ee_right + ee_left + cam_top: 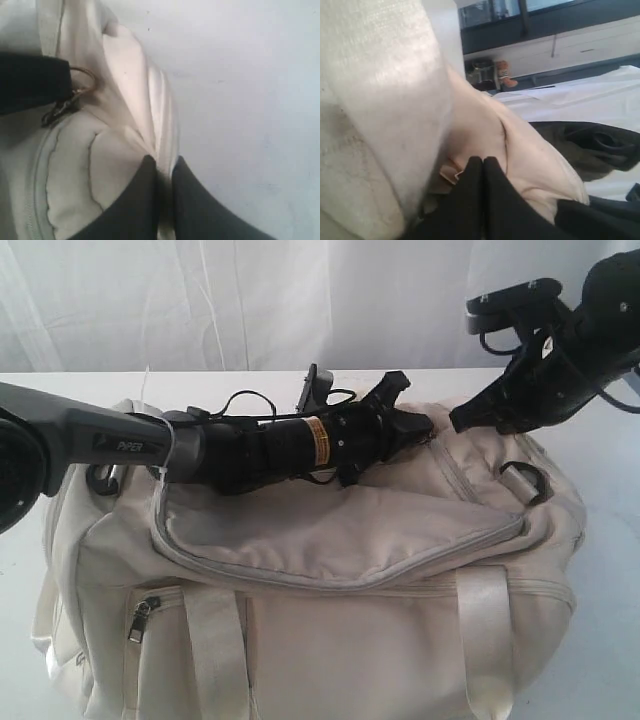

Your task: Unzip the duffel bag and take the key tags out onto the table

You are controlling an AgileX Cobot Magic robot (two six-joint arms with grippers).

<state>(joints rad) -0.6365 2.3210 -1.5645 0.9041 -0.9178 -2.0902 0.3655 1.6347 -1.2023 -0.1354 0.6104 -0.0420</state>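
The cream duffel bag (330, 540) fills the white table (600, 490); its top zipper line (350, 575) looks open. My left gripper (418, 428) reaches across the bag's top and is shut on a metal zipper pull (82, 80) at the far right end; that same gripper (483, 160) shows its fingers pressed together against the fabric. Just beyond it, my right gripper (462, 420) pinches a fold of the bag's end, which sits between its fingertips (163, 162). The key tags are hidden.
A black D-ring (525, 480) lies on the bag's right shoulder. Satin handles (485, 640) hang down the front, and a front pocket zipper pull (140, 618) is at the lower left. White curtain (300, 300) stands behind the table.
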